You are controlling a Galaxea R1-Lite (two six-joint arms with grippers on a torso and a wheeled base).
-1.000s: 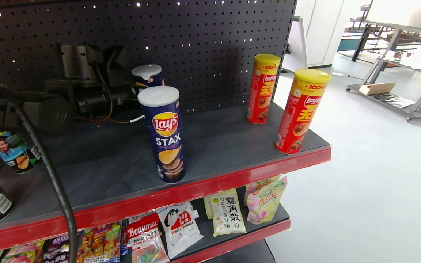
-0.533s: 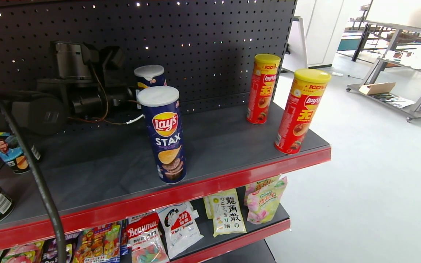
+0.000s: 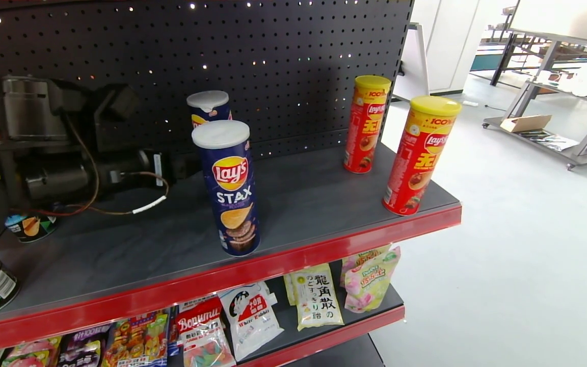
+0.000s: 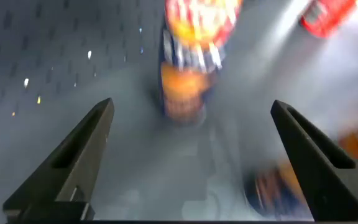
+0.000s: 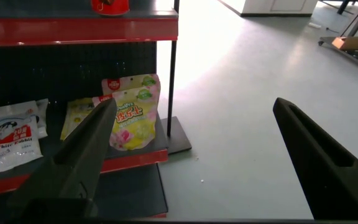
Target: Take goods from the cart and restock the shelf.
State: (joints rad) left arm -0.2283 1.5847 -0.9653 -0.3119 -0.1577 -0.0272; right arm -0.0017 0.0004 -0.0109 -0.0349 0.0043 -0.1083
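Fingers on my left gripper (image 4: 191,104) stand wide apart and hold nothing. Ahead of them in the left wrist view the rear blue chip can (image 4: 188,68) stands close to the pegboard (image 4: 55,50), clear of both fingers.

From the head camera I see the left arm (image 3: 69,173) lying low over the left part of the top shelf (image 3: 314,204). The rear can is upright at the back, just beyond the arm's end. The front blue chip can (image 3: 228,188) is upright nearer the shelf's red edge, directly before its twin.

Two red chip cans with yellow lids stand upright toward the right end, one at the back (image 3: 366,127) and one by the front corner (image 3: 420,158). Both are well apart from the blue pair.

My right gripper (image 5: 192,102) is likewise spread wide and empty. It points level toward the lower shelf (image 5: 135,160), where snack bags (image 5: 132,115) lie, with pale floor (image 5: 241,93) beyond.
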